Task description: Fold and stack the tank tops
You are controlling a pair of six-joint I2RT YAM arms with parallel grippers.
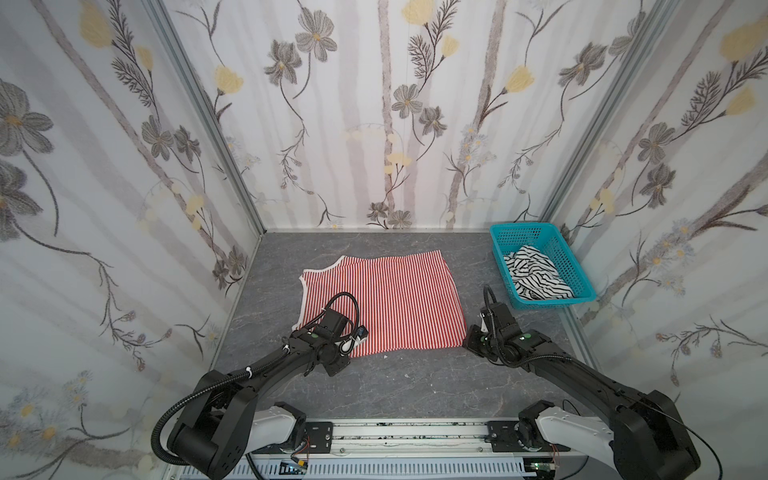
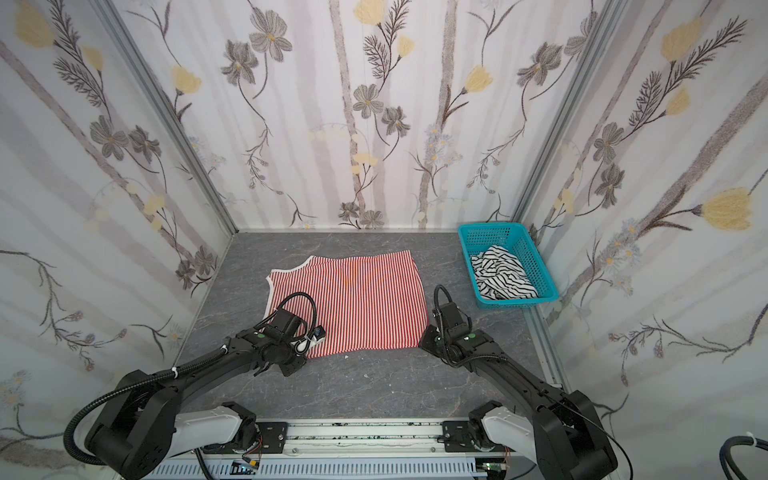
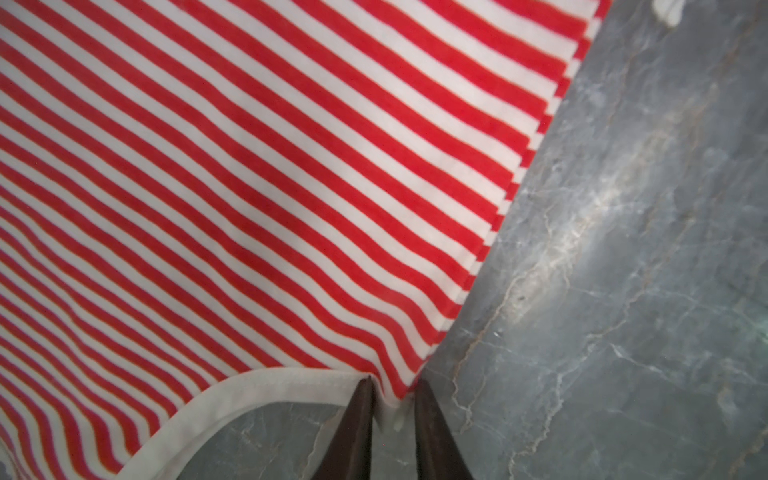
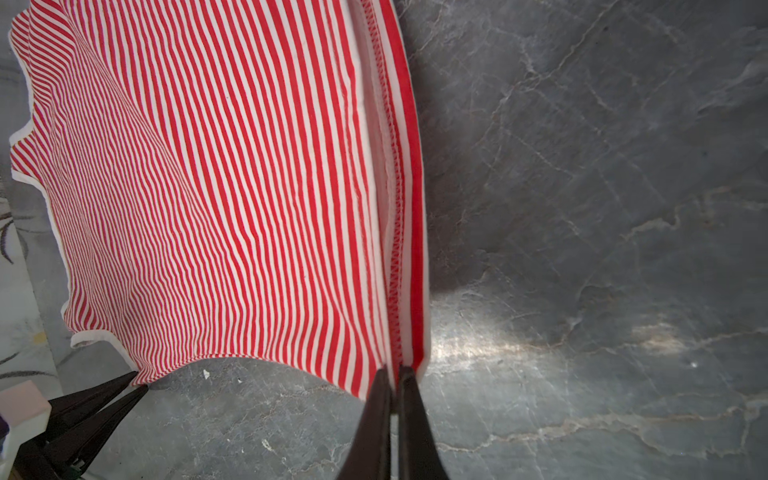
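The right gripper [image 4: 394, 370] has its fingers pressed together on a hem corner of the red-and-white tank top [image 4: 208, 187], and the stitched hem runs straight away from the tips. The left gripper [image 3: 392, 386] pinches the white trim at another corner, with cloth caught between its narrowly parted fingers. The top spreads over the grey table [image 1: 415, 386] beyond and between both grippers. Well beyond the right fingers, the black-and-white tank top [image 1: 536, 274] lies crumpled in a teal basket [image 1: 521, 230].

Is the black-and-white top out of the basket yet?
No, the black-and-white top lies crumpled inside the teal basket in a top view.
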